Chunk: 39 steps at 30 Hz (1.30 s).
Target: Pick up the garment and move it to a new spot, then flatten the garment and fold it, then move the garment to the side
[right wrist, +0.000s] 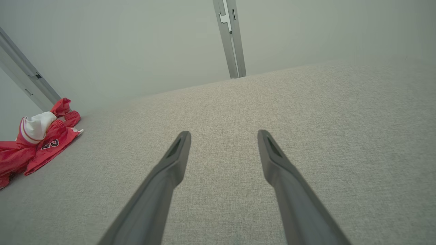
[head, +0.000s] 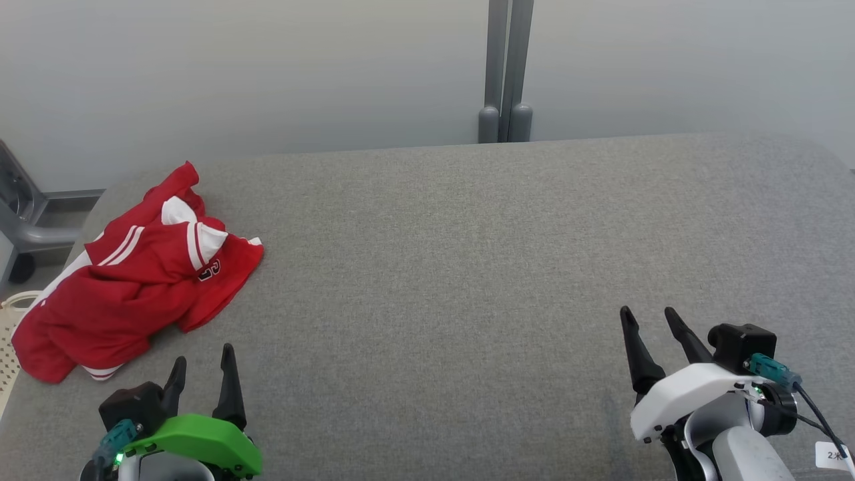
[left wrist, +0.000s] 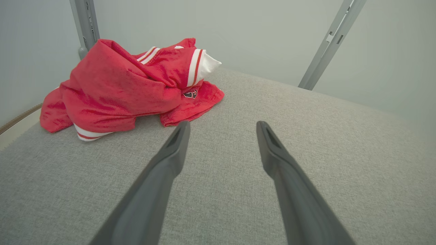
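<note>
Head view, with both wrist views. I see the garment [head: 127,294] lying crumpled at the far left of the table [head: 467,267], close to its left edge and well apart from the middle. It is red with white striped trim and a dark-edged number patch on one fold (the figure itself is too creased to read). It rests on the grey woven covering, and nothing grips it.

My left claw [head: 204,355], under its green housing, sits at the lower left, just beside the near hem of the garment without touching it. Its two dark fingers are spread apart and hold nothing. In the left wrist view the same claw [left wrist: 222,124] points past the right side of the garment [left wrist: 119,88], with bare table [left wrist: 340,153] between the fingertips.

My right claw [head: 646,311], under its white housing, sits at the lower right, far from the garment. Its fingers are also parted and empty. The right wrist view shows this claw [right wrist: 223,132] above bare table [right wrist: 306,119], with the garment [right wrist: 37,146] small at the left margin.

A grey upright post [head: 505,67] stands behind the far edge of the table against a pale wall [head: 267,67]. The post [right wrist: 230,37] also appears in the right wrist view.
</note>
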### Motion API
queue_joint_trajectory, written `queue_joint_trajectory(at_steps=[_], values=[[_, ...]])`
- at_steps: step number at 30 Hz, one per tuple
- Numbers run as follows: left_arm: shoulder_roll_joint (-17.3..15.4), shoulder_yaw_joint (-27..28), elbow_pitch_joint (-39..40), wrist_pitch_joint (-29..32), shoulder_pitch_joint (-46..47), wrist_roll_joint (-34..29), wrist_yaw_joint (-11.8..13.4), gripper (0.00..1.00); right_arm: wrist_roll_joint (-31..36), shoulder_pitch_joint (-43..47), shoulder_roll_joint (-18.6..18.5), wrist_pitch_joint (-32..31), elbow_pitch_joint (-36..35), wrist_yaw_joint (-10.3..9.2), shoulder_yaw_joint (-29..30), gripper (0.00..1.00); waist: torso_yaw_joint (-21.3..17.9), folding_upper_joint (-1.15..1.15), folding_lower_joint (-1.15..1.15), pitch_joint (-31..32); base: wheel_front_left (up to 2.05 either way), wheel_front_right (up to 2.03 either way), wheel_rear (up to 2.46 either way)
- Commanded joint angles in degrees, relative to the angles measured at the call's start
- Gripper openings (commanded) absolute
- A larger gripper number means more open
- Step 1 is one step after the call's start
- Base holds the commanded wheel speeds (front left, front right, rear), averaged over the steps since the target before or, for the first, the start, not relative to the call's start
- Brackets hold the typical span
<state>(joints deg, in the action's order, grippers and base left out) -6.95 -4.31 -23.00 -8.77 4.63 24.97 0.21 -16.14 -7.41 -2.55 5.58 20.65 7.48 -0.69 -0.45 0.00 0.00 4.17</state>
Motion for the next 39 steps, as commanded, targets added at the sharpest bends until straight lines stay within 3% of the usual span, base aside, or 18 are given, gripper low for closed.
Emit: queue_joint_trajectory(at_steps=[1, 10, 39], values=[[-0.65, -0.46, 0.28, -0.69, 0.67, -1.63, -0.15, 1.0, 2.03, -0.02, -0.33, 0.18, -0.6, 0.01, 0.0, 1.0, 0.0, 0.0, 0.0, 0.05, 0.0, 0.0, 0.0], [-0.36, -2.15, 0.0, -1.96, 1.22, -4.92, -1.55, 1.0, 6.71, 0.34, -0.35, 0.33, -0.4, 0.01, 0.25, 1.0, 0.16, 0.0, 0.0, 0.28, 0.0, 0.0, 0.0], [-0.81, -5.0, -2.22, -5.46, 0.71, -14.7, 0.11, 1.0, 19.89, 1.12, -0.43, 2.85, 1.37, 0.01, -0.81, 1.0, -0.09, 0.0, 0.0, 1.48, 0.0, 0.0, 0.0]])
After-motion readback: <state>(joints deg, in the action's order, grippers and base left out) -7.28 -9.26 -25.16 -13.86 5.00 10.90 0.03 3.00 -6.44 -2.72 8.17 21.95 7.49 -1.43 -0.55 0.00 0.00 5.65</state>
